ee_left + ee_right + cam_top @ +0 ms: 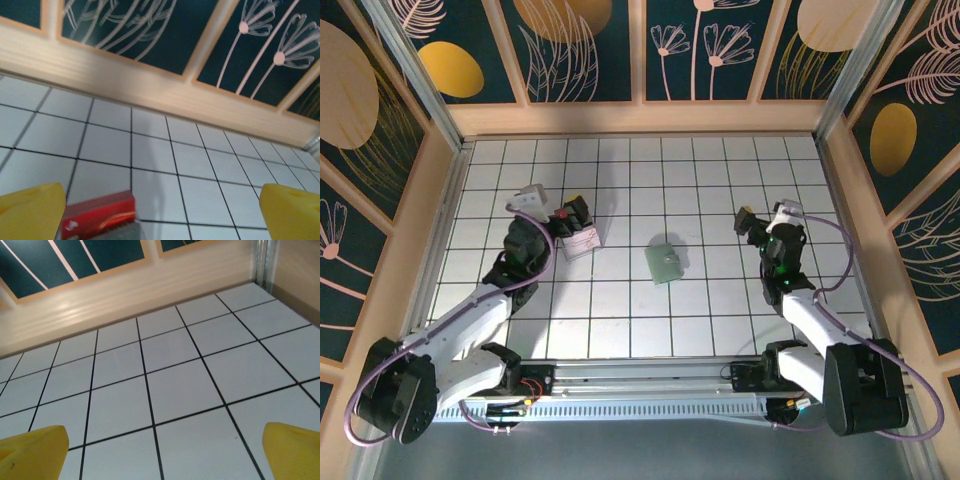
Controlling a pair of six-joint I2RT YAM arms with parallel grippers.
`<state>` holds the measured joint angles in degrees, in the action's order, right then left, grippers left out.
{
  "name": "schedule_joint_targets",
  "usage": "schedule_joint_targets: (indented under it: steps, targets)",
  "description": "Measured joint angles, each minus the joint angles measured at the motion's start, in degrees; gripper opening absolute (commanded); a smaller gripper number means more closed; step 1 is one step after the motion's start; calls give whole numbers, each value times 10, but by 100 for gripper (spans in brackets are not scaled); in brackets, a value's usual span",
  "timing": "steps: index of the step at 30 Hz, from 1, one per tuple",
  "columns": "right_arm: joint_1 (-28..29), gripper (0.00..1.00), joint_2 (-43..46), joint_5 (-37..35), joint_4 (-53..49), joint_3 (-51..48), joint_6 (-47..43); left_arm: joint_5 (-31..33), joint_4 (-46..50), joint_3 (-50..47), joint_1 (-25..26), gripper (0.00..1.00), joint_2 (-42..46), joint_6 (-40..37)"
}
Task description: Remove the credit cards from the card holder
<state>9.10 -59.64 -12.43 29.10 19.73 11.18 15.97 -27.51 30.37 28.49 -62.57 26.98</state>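
Top external: card holder (663, 263) is seen between left hand (570, 213) and right hand (750, 225), both spread wide and empty, roughly equidistant.

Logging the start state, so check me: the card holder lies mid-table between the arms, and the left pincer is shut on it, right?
Not quite. The card holder lies mid-table between the arms, but the left pincer is open and empty, well apart from it. The top external view shows the gap between them.
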Motion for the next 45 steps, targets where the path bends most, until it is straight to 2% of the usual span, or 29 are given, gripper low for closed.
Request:
schedule_joint_targets:
  steps: [7, 14, 20, 26, 31, 35, 45]
  targets:
    - [23, 99, 25, -21, -80, 28, 36, 26, 19, 17, 67, 99, -59, 34]
    - [33, 99, 18, -6, -194, 90, 79, 30, 23, 17, 69, 99, -94, 90]
    - [63, 99, -11, 55, -269, 127, 109, 25, 27, 17, 69, 99, -129, 126]
    - [94, 92, -84, 131, -327, 175, 132, 26, 33, 17, 69, 99, -136, 153]
    - [162, 89, -155, 170, -353, 203, 143, 32, 40, 17, 69, 99, -130, 163]
    - [206, 86, -214, 181, -369, 231, 148, 43, 42, 17, 69, 99, -119, 167]
    - [260, 79, -313, 183, -391, 297, 148, 58, 50, 17, 69, 99, -116, 169]
